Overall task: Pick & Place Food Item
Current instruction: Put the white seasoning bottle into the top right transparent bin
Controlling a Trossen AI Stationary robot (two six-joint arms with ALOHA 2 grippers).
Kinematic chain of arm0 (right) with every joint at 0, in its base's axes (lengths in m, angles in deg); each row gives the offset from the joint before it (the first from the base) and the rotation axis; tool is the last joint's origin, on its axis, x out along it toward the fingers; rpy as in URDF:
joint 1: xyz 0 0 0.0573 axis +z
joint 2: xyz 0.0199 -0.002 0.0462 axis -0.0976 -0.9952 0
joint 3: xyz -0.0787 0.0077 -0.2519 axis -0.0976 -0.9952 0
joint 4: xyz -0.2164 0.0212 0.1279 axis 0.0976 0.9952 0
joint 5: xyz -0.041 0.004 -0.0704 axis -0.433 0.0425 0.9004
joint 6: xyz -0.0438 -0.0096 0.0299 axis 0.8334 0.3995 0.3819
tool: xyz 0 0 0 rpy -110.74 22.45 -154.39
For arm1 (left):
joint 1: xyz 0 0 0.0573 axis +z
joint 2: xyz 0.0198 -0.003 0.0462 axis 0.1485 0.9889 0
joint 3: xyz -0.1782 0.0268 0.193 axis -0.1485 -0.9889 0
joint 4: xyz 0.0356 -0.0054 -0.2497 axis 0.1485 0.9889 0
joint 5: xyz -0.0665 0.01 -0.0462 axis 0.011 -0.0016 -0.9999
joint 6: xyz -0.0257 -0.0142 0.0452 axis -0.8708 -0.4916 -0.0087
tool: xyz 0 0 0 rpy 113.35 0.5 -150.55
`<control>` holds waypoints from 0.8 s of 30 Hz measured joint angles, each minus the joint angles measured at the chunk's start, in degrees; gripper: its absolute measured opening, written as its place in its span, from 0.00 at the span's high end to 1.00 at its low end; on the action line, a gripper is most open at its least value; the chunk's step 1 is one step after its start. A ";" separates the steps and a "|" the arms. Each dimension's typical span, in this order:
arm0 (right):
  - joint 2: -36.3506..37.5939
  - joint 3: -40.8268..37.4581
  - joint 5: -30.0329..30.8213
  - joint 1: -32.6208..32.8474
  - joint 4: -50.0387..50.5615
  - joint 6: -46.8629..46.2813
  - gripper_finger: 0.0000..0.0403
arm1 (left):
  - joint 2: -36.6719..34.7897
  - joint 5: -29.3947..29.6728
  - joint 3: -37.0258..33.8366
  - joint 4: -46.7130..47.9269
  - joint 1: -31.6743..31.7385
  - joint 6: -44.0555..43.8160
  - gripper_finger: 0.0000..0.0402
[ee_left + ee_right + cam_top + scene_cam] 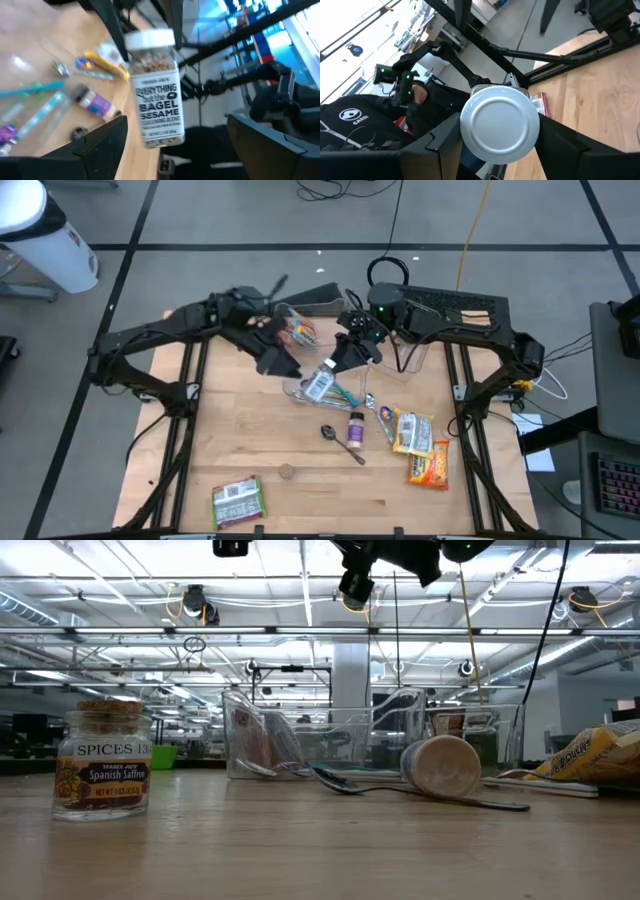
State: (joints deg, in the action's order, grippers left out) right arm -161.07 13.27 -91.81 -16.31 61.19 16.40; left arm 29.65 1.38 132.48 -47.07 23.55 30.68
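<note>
High view first: the right gripper (338,360) is over the middle of the wooden table (250,440), clamped on the Everything but the Bagel seasoning jar (320,386), which hangs in the air above a clear plastic bin (296,390). The left gripper (280,362) sits just beside the jar on its left. Nearer the front edge lie a spoon (342,443), a small saffron jar (286,472), a green packet (238,501) and two yellow snack packets (420,446) off to the right.

Low view: the saffron jar (103,760) stands upright on the left. The clear bin (300,740) is behind the spoon (400,790). A small round container (441,767) lies on its side.

Left wrist view: here is the seasoning jar (156,90), white lid up, label readable, hanging between the left gripper's (177,135) fingers (100,142). They're spread wide, with clear gaps on both sides, touching nothing.

Right wrist view: the jar's white lid (500,125) faces the camera, pinched between the right gripper's (500,131) fingers (445,142). That is a firm hold, with the table below to one side.
</note>
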 joint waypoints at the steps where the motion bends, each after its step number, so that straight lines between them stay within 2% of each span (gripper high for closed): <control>1: 0.11 0.00 0.01 0.00 -0.19 -0.02 0.51 | -0.80 0.78 0.00 -0.03 0.39 0.36 0.13; 11: 0.18 0.00 -0.09 -2.15 -6.33 -2.58 0.51 | -7.83 8.65 0.02 1.85 3.76 3.41 0.13; 17: 0.15 0.72 -0.11 -7.16 -11.71 -5.50 0.51 | -10.36 14.51 0.04 4.91 4.70 5.21 0.13; 24: 0.11 7.59 -1.70 -14.91 -11.07 -2.75 0.51 | -11.54 17.73 0.03 7.28 5.91 6.78 0.13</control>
State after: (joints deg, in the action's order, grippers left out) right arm -160.97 20.86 -93.51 -31.22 50.12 13.65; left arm 18.12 19.11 132.51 -39.80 29.46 37.47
